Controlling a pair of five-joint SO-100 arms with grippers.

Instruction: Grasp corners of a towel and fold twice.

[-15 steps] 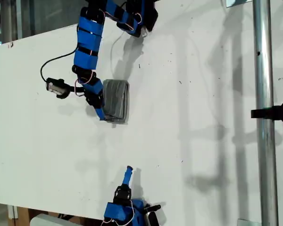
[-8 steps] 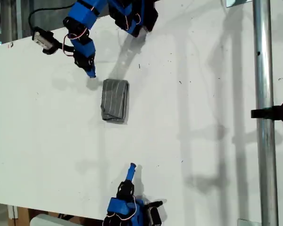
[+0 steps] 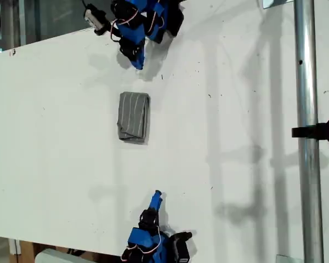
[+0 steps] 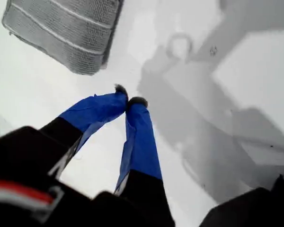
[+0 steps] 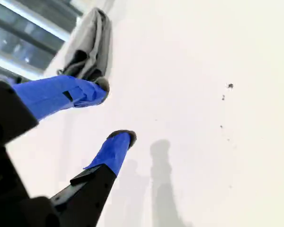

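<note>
The towel (image 3: 134,116) lies folded into a small dark gray striped rectangle on the white table (image 3: 236,109), with no gripper touching it. My first gripper (image 3: 137,64) hangs near the exterior view's top, apart from the towel's far edge; in the first wrist view its blue fingers meet at the tips, shut (image 4: 128,100) on nothing, with the towel (image 4: 61,30) ahead. My second gripper (image 3: 158,194) sits near the exterior view's bottom edge, well short of the towel. In the second wrist view it stands open (image 5: 114,111) and empty, the towel (image 5: 87,47) far ahead.
A vertical metal pole (image 3: 304,131) with a black clamp (image 3: 321,131) runs down the exterior view's right. The table's edge runs along that view's upper left and bottom. Arm shadows fall across the table.
My first gripper let go of the folded towel's edge, rose and pulled back toward the exterior view's top. The towel stayed in place. My second arm shifted only slightly.
</note>
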